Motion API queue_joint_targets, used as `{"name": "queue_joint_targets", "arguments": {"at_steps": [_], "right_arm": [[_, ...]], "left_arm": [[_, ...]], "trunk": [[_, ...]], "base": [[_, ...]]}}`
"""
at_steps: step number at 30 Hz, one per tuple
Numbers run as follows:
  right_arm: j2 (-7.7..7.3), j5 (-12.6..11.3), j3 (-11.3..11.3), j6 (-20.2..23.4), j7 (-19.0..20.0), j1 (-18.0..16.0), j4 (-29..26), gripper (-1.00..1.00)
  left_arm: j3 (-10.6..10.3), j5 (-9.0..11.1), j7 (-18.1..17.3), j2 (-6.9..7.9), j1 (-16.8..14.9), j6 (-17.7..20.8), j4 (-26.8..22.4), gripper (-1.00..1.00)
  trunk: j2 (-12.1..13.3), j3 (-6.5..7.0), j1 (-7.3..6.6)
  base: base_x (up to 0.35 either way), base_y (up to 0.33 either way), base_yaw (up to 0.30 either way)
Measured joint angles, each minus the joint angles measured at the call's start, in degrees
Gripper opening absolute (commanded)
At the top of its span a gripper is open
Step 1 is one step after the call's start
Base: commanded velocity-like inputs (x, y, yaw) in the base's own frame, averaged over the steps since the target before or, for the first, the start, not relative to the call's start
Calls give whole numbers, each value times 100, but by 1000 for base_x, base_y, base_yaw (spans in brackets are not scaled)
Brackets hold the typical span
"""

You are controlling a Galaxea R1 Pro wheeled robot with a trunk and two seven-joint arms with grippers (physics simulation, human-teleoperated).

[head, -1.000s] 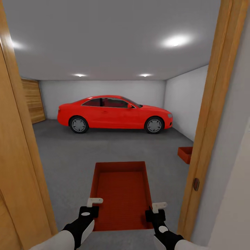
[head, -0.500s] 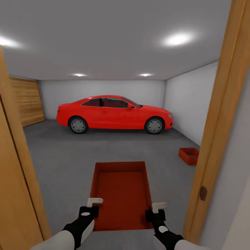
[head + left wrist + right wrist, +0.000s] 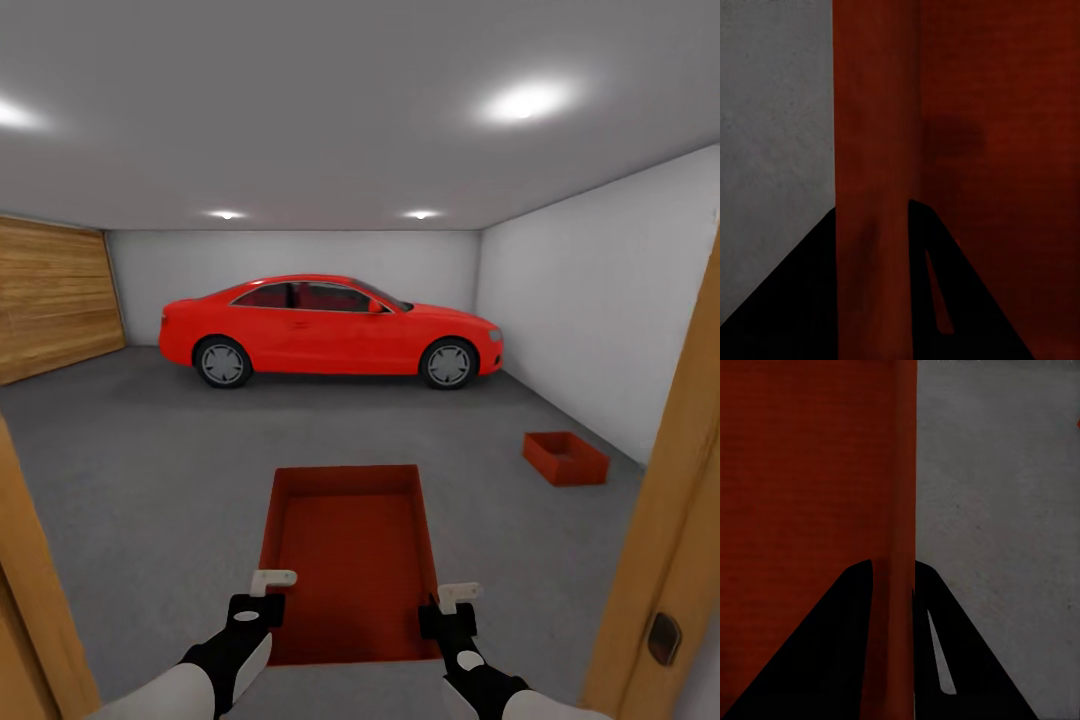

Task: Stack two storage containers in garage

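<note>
The view has advanced through the wooden door frame [image 3: 665,560], revealing more garage floor [image 3: 150,470].

This is a home garage seen through a doorway. A glossy red car [image 3: 330,332] stands parked side-on against the white back wall [image 3: 290,258], on a dark grey, mottled concrete floor [image 3: 150,470]. A wooden roll-up door [image 3: 50,295] fills the left wall, recessed ceiling lights [image 3: 525,100] shine from the plain ceiling, and a wooden door frame [image 3: 665,560] edges the view at right.
</note>
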Motion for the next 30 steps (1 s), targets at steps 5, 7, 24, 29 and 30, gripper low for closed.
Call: {"name": "queue_joint_targets", "arguments": {"at_steps": [5,7,24,29,30], "right_arm": [[-3,13,-7,4,1,0,-1,-100],[-1,7,-4,2,0,0,0,-100],[0,23,-38,9,3,0,-2,-100],[-3,39,-52,15,6,0,-4,-100],[-2,36,-48,14,5,0,-4,-100]], "left_arm": [[0,3,3,-3,0,0,4,-100],[-1,4,0,-1,0,0,2,-100],[5,-16,0,0,1,43,-37,-100],[7,-16,4,-3,1,51,-41,-100],[5,-14,3,-2,1,46,-36,-100]], "trunk": [[1,0,2],[1,0,3],[0,0,0],[0,0,0],[0,0,0]], "base": [[72,36,0],[18,9,0],[205,4,0],[313,86,0],[263,74,0]]}}
